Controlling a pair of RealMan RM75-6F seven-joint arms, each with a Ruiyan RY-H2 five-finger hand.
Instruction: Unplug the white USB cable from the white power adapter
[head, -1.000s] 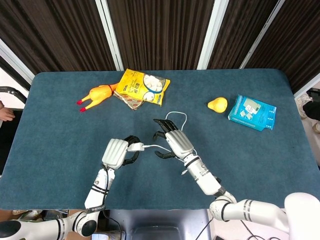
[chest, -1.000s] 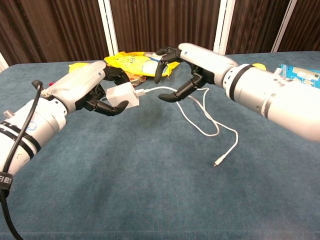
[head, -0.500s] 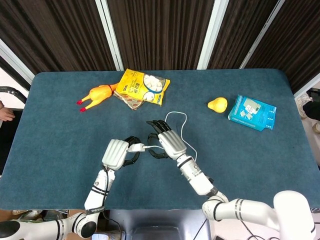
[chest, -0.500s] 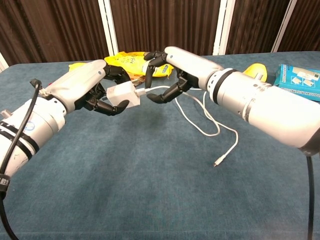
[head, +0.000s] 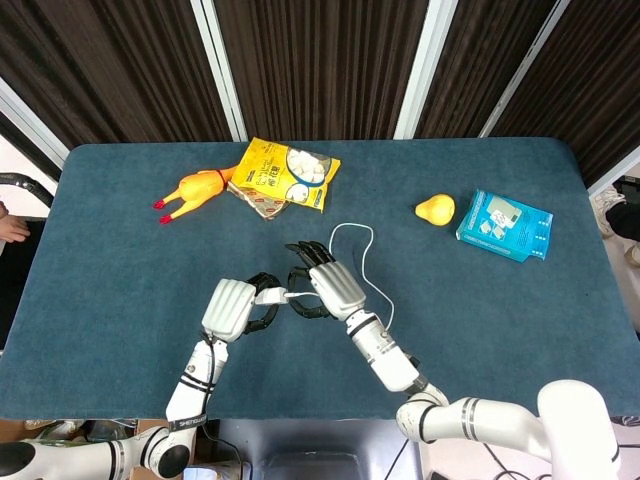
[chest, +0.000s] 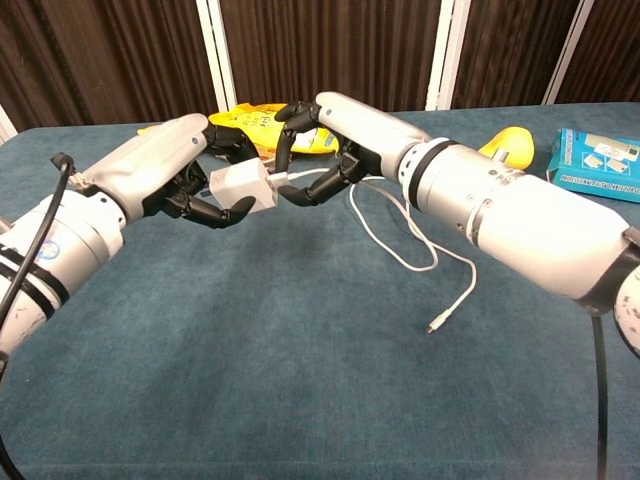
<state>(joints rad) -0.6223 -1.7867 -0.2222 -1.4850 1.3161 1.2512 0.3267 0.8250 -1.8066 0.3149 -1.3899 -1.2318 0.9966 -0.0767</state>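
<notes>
From the head view, the left hand (head: 231, 306) sits near the middle of the blue table (head: 100, 270), its dark fingers curled around the white power adapter (head: 264, 295), which it holds well above the cloth. The right hand (head: 328, 288) is just beside it, fingers bent in toward the plug end of the white USB cable (head: 362, 262); the plug is still seated in the adapter. Whether the right fingertips actually pinch the plug cannot be told from here. The cable loops away behind the right hand and trails back down along the right forearm. At the far side lie a rubber chicken (head: 191, 192) and, touching it, a yellow snack bag (head: 283, 176). Further right are a yellow pear-shaped toy (head: 435, 209) and, just beside it, a blue box (head: 505, 224).

In the chest view, the left hand (chest: 190, 175) grips the adapter (chest: 240, 187) between thumb and fingers, lifted clear of the table. The right hand (chest: 325, 135) closes its fingers (chest: 312, 190) around the cable's plug right at the adapter's face. The cable (chest: 420, 262) hangs from there, curves across the cloth and ends in a free connector lying on the table. The snack bag (chest: 262, 122) shows behind both hands.
</notes>
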